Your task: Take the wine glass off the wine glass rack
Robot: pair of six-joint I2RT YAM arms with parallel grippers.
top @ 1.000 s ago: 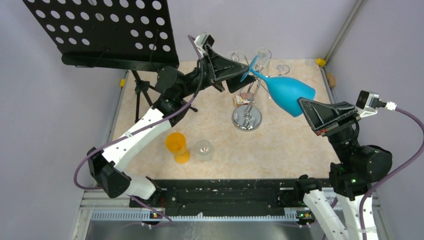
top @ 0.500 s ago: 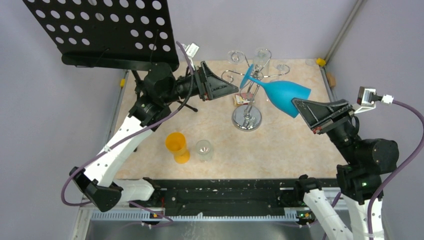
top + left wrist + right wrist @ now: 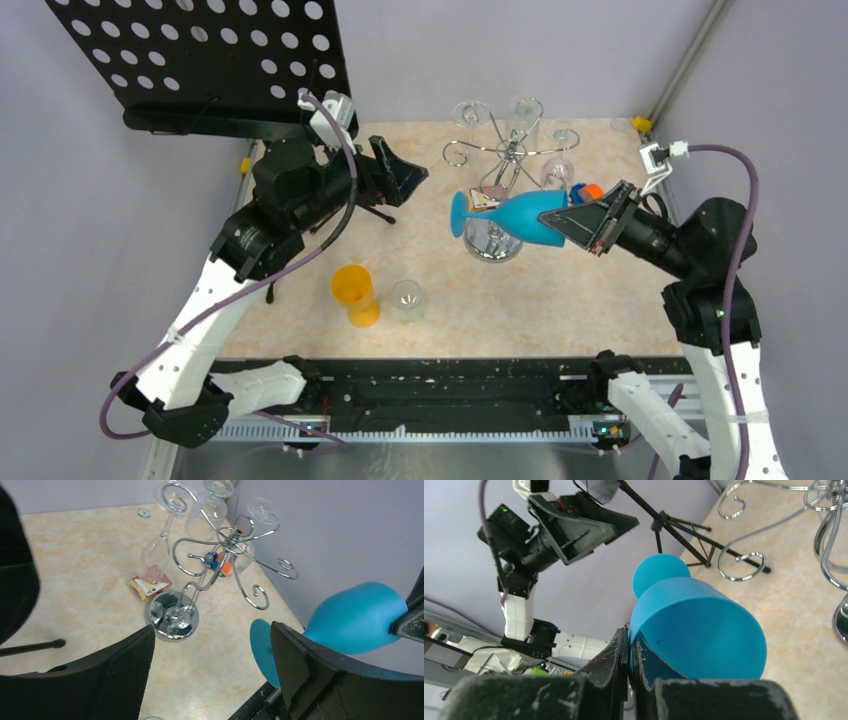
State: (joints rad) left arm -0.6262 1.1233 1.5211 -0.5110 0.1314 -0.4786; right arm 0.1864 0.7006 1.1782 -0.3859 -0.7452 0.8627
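Observation:
The blue wine glass (image 3: 525,215) lies on its side in the air above the rack's disc base, foot to the left, clear of the arms. My right gripper (image 3: 578,222) is shut on its rim, one finger inside the bowl (image 3: 699,625) and one outside (image 3: 616,650). The chrome wine glass rack (image 3: 494,240) stands at the back middle, with clear glasses (image 3: 525,106) hanging from its curled arms. My left gripper (image 3: 405,175) is open and empty, left of the rack. In its wrist view (image 3: 212,632) the rack base (image 3: 172,616) and blue glass (image 3: 355,617) lie ahead.
A black perforated music stand (image 3: 200,60) on a tripod (image 3: 285,180) fills the back left. An orange cup (image 3: 355,295) and a clear tumbler (image 3: 408,298) stand at front middle. A small packet (image 3: 485,198) and an orange-blue item (image 3: 586,190) lie by the rack.
My right gripper has swung the blue glass down and left, from tilted beside the rack's top to horizontal above its base. My left gripper has drawn back leftwards, away from the rack.

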